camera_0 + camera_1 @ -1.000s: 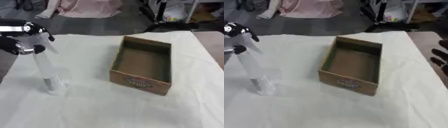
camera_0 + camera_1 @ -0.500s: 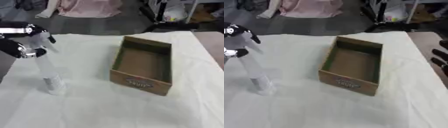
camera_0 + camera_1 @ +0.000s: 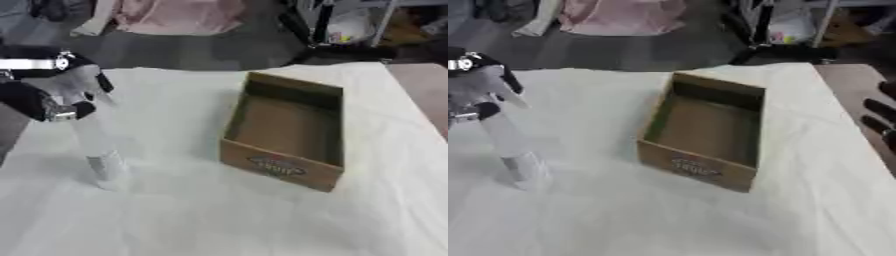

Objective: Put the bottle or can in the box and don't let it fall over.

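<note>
Left robot hand [image 3: 48,87] curled round the top of the upright clear bottle [image 3: 96,145], base near the table [image 3: 219,220], well left of the open box [image 3: 284,132], presumably gripped high to keep it vertical.

One clear bottle [image 3: 94,137] stands upright on a white-covered table [image 3: 219,220], its top wrapped by the fingers of the robot's left hand [image 3: 44,92], the only hand at work. One open cardboard box [image 3: 284,131] sits to the bottle's right, well apart from it, with nothing inside. A second robot hand, the right hand [image 3: 879,112], shows only as dark fingertips at the right edge of the right eye view. That makes one bottle, one box, one table and two hands. One pink cloth [image 3: 171,15] lies on the floor beyond the table.
</note>
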